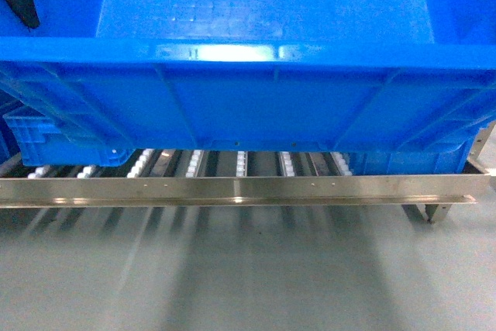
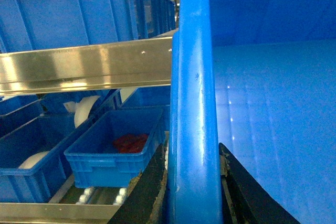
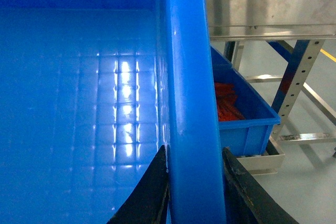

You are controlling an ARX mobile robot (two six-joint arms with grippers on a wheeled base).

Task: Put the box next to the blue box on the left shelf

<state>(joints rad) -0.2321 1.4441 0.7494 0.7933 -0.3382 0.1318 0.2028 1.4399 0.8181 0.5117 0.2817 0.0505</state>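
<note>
Grey floor and a roller shelf [image 1: 232, 189] lie below while the left gripper [image 2: 192, 182] and right gripper [image 3: 195, 182] each clamp a side rim of the blue crate [image 1: 248, 106], held above the rollers, where uneven lowering could catch neighbouring bins [image 2: 113, 153]

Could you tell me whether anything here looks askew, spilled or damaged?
Nothing stands out. The box sits level between the left gripper and right gripper, each clamped on a side rim, above the roller shelf. Its floor is bare. Red items lie inside the small bin, not spilled.
</note>
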